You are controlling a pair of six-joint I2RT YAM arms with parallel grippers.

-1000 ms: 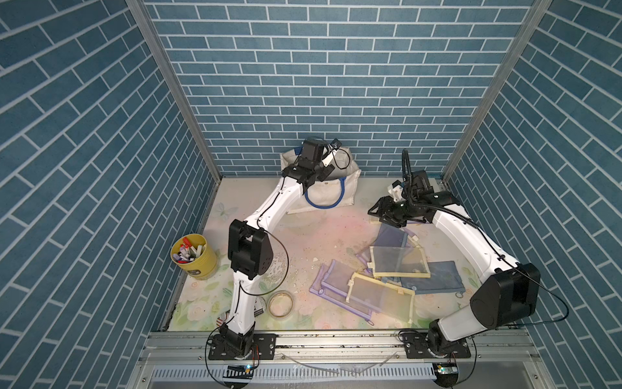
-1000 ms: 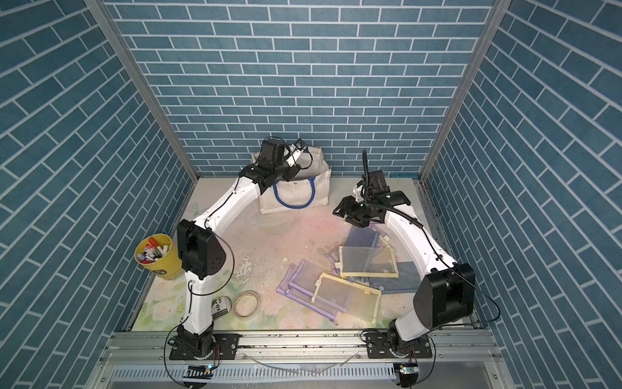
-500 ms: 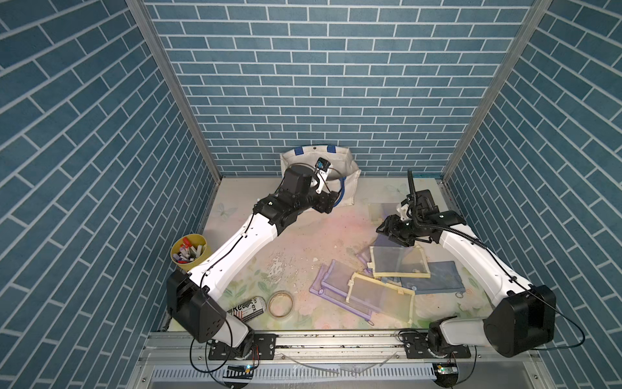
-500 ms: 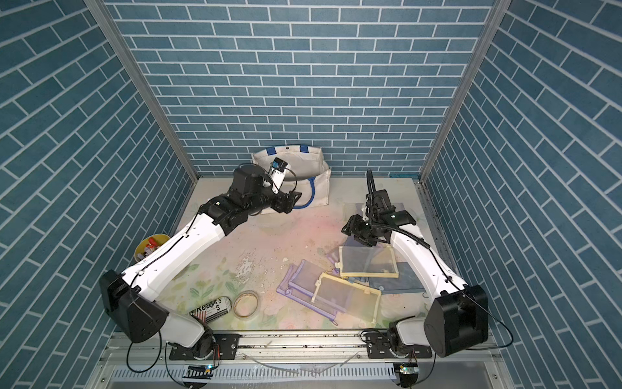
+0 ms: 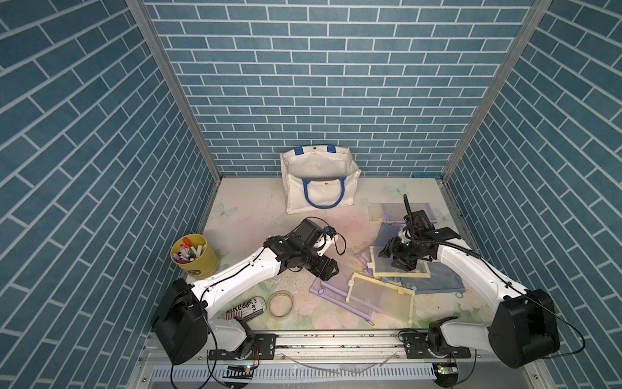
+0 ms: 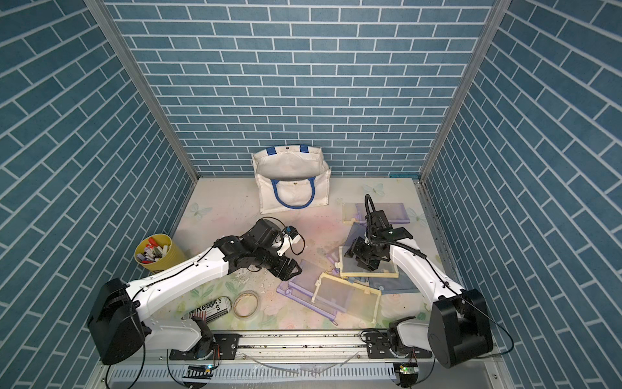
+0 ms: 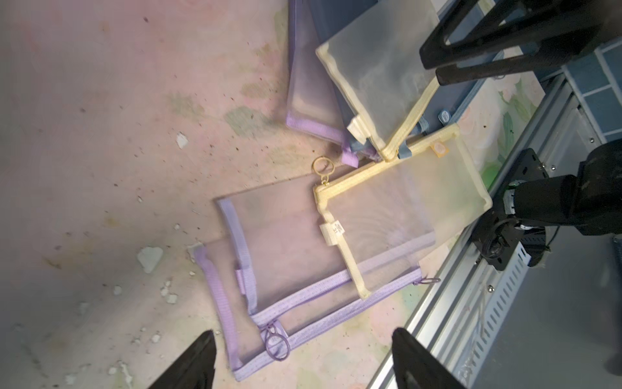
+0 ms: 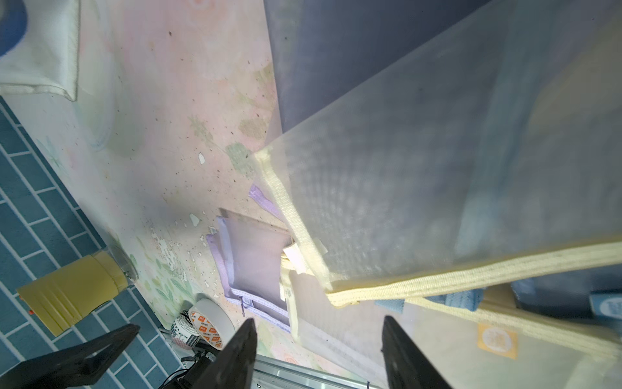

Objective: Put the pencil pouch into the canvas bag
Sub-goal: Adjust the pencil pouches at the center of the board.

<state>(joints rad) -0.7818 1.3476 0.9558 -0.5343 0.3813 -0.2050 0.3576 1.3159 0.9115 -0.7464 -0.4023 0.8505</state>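
Gaping upright, the blue-handled off-white canvas bag (image 5: 296, 198) stands; left gripper (image 7: 303, 335), right gripper (image 8: 318, 323) released.

a pastel floral surface (image 5: 255, 208) carries a canvas bag (image 5: 319, 192), a yellow cup of markers (image 5: 198, 261), a tape roll (image 5: 281, 303), a can (image 5: 248, 308) and overlapping mesh pouches (image 5: 380, 296).

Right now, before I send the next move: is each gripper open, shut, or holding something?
Left gripper: open, holding nothing, over a purple pouch.
Right gripper: open, holding nothing, over a yellow-edged pouch.
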